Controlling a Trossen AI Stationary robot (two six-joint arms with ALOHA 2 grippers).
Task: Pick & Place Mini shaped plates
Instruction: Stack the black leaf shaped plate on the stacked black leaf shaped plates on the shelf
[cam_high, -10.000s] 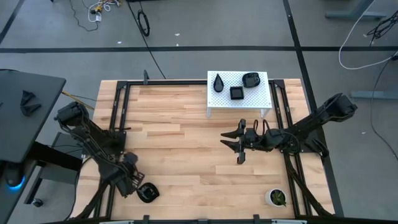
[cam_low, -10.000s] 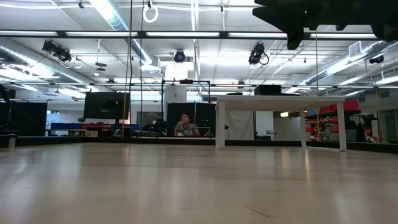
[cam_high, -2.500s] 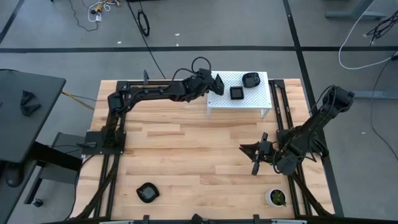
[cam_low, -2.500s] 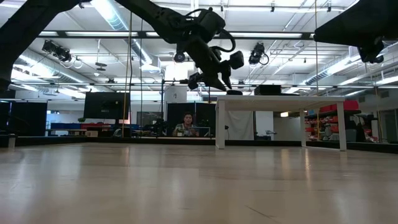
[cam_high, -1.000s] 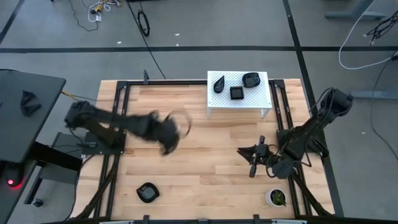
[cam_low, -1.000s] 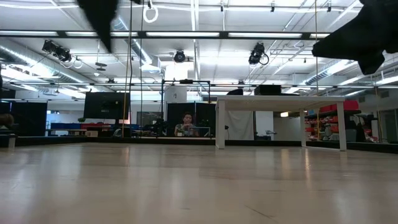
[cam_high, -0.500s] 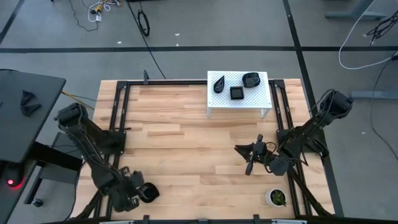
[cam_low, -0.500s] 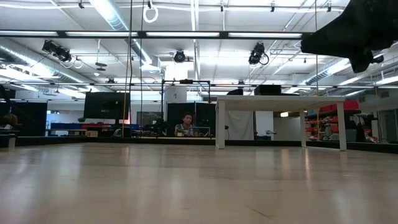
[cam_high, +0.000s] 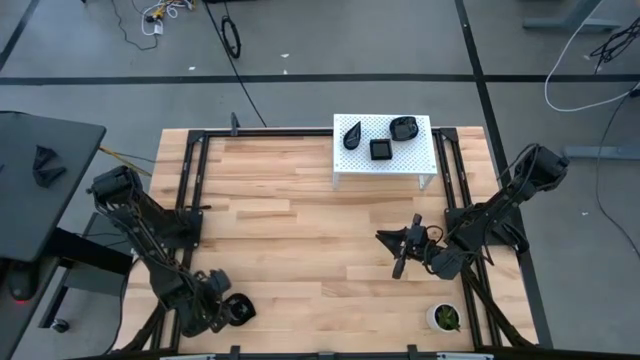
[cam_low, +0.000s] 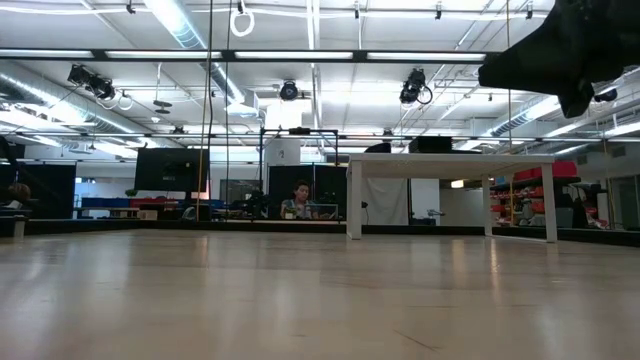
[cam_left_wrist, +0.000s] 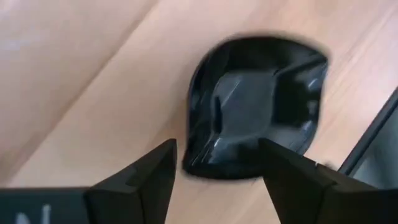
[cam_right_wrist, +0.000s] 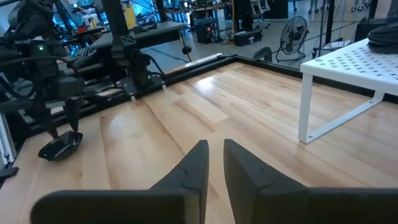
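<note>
One mini shaped plate (cam_high: 238, 310), glossy black with a pinched rim, lies flat near the table's near-left corner. My left gripper (cam_high: 224, 312) hangs over it, pointing steeply down and open. In the left wrist view its fingers (cam_left_wrist: 155, 180) stand either side of the plate's (cam_left_wrist: 255, 106) near end, and I see no touch. Three more black plates sit on the white perforated stand (cam_high: 420, 150): a teardrop (cam_high: 352, 133), a square (cam_high: 381, 149) and a rounded one (cam_high: 403, 127). My right gripper (cam_high: 396, 256) waits at mid-right, level. Its fingers (cam_right_wrist: 200, 162) are all but together, with nothing between them.
A small white pot with a green plant (cam_high: 445, 318) stands at the near-right corner. Black frame rails (cam_high: 190, 200) run along both table sides. Bare wood lies between stand and near edge. A person (cam_low: 300, 200) sits far behind the table.
My left arm has swung from over the table's middle toward the near-left corner and come down over the lone black plate, its gripper tipping to point steeply down. The plate has stayed where it was.
</note>
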